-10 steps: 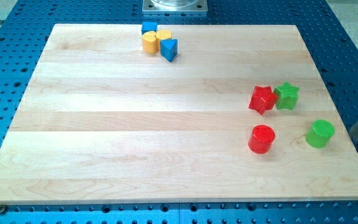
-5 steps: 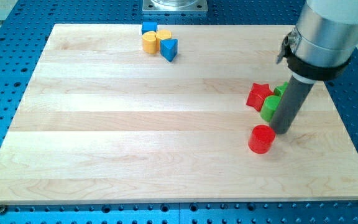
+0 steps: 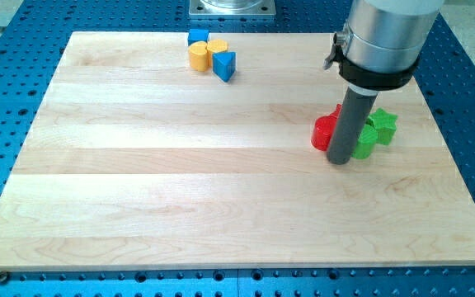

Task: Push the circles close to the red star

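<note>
My tip (image 3: 339, 160) rests on the board at the view's right, just below a tight cluster of blocks. The red circle (image 3: 323, 133) sits to the left of the rod, touching it. The green circle (image 3: 365, 141) sits to the right of the rod. The red star (image 3: 337, 111) is mostly hidden behind the rod, only a small red corner showing. The green star (image 3: 383, 125) lies at the right end of the cluster, against the green circle.
At the view's top stand a blue block (image 3: 198, 37), two yellow cylinders (image 3: 199, 56) (image 3: 217, 48) and a blue triangle (image 3: 225, 65), bunched together. The arm's grey body (image 3: 383, 37) hangs over the board's upper right. A metal mount (image 3: 232, 7) sits past the top edge.
The rod swept in from the right. The green circle moved up-left to the stars, then the red circle moved up beside the red star. My tip has shifted left.
</note>
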